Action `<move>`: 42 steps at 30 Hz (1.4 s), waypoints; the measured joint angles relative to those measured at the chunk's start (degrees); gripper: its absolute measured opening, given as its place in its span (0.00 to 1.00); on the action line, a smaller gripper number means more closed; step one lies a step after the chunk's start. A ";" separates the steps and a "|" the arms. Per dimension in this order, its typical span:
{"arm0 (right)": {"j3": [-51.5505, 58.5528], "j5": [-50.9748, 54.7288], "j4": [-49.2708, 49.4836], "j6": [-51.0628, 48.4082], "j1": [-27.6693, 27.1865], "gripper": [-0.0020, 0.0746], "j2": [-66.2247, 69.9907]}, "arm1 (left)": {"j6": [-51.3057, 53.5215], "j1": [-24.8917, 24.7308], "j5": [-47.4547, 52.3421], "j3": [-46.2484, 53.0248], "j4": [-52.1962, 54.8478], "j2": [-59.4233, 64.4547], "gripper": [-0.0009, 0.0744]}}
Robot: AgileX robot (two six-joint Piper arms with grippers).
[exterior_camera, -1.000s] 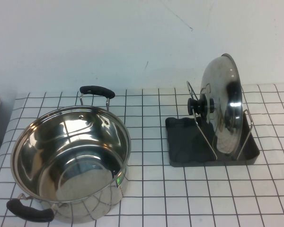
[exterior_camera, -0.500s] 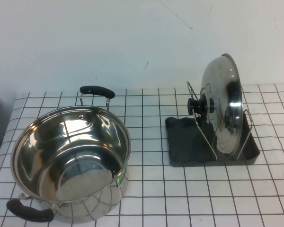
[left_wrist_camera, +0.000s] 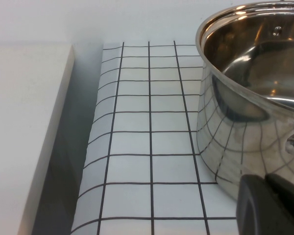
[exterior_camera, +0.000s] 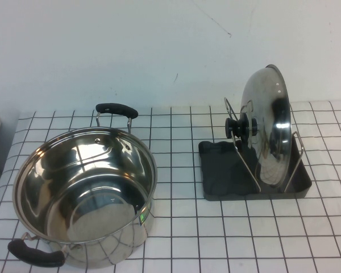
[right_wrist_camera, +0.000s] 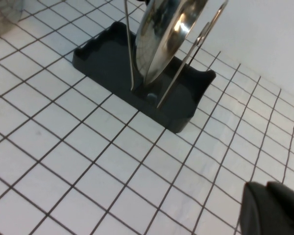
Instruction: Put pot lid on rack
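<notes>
The shiny steel pot lid (exterior_camera: pixel 267 128) with its black knob (exterior_camera: pixel 241 127) stands on edge in the wire loops of the dark grey rack (exterior_camera: pixel 253 170) at the right of the table. It also shows in the right wrist view (right_wrist_camera: pixel 169 32), upright in the rack (right_wrist_camera: pixel 108 61). Neither arm shows in the high view. My left gripper (left_wrist_camera: pixel 267 200) is shut and empty, close beside the steel pot (left_wrist_camera: pixel 255 98). My right gripper (right_wrist_camera: pixel 272 208) is shut and empty above the checked cloth, well away from the rack.
The large steel pot (exterior_camera: pixel 85 196) with two black handles (exterior_camera: pixel 116 109) sits at the left on the checked cloth (exterior_camera: pixel 176 244). A white block (left_wrist_camera: pixel 24 132) lies off the cloth's edge beside the left gripper. A white wall stands behind the table.
</notes>
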 joint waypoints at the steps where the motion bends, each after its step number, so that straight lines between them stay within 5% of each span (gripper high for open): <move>1: 0.60 -1.19 0.00 0.08 0.00 0.02 0.00 | 0.00 0.00 0.00 0.00 0.00 0.00 0.01; 16: 23.13 -18.55 -11.35 21.95 -4.57 0.02 -8.19 | 0.00 0.00 0.00 0.00 -0.12 -0.11 0.01; 42: 23.87 -22.37 -17.03 33.38 -6.85 0.02 -8.52 | 0.15 0.00 0.00 0.00 -0.40 -0.11 0.01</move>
